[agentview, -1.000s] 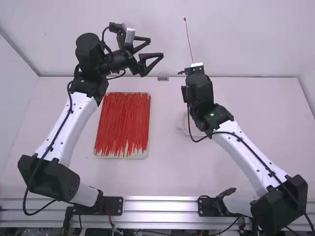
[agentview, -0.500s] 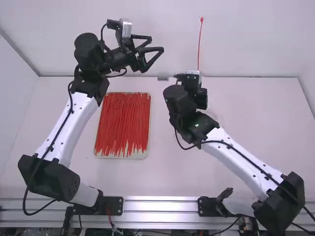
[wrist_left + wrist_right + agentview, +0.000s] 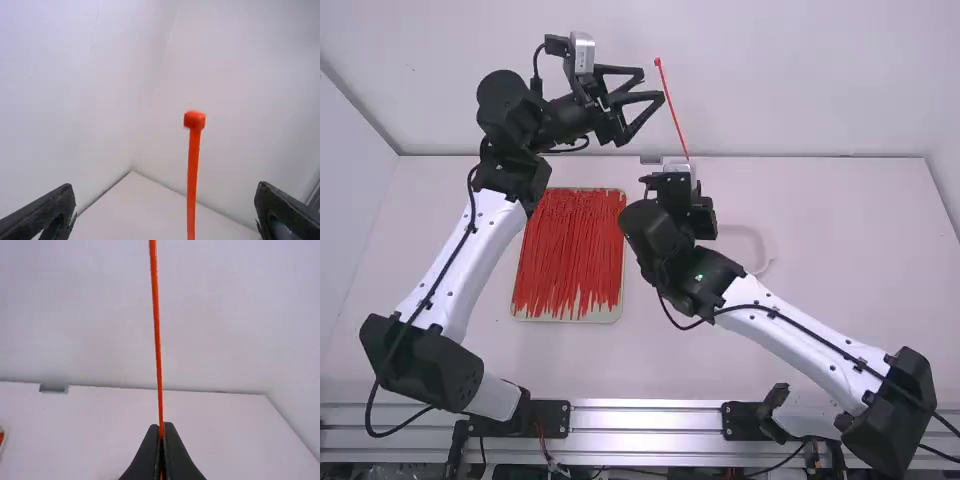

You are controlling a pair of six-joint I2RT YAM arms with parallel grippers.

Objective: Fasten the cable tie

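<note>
Above table (image 3: 840,220) | right hand (image 3: 161,432) pinches cable tie (image 3: 156,340), head up | left hand (image 3: 652,85) agape, empty

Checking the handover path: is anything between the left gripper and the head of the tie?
Nothing visible. The left gripper is open, and in its wrist view the head of the tie stands in free air ahead, with bare wall behind. The right gripper holds the tie lower down.

We can read no lettering, number, label or sign here: none on the bench (image 3: 840,230), on the tray (image 3: 565,319) of red ties (image 3: 570,250), or on the raised cable tie (image 3: 672,110).
</note>
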